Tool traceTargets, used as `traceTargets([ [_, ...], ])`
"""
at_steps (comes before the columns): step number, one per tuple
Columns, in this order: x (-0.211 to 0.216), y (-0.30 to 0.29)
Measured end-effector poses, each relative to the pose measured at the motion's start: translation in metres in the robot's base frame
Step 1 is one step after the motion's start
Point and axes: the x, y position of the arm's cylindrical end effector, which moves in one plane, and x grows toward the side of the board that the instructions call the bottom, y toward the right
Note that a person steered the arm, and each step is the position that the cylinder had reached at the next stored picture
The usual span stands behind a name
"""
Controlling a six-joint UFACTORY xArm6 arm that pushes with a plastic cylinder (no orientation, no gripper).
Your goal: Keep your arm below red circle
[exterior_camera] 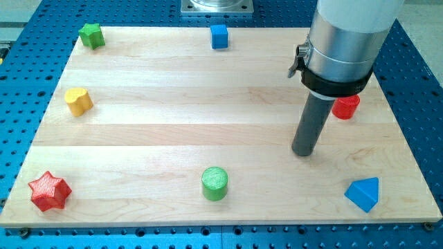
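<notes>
The red circle block (346,107) sits near the board's right edge, partly hidden behind my arm's grey body. My dark rod comes down just to its left, and my tip (302,151) rests on the wooden board, lower in the view and to the left of the red circle, a short gap away from it. The tip touches no block.
A blue triangle (364,194) lies at the bottom right. A green circle (214,183) sits at bottom centre, a red star (49,191) at bottom left. A yellow block (78,101) is at left, a green star (91,34) top left, a blue cube (219,36) top centre.
</notes>
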Motion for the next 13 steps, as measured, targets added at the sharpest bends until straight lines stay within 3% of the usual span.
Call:
traceTargets([
  [8, 0.009, 0.030],
  [10, -0.034, 0.009],
  [13, -0.031, 0.006],
])
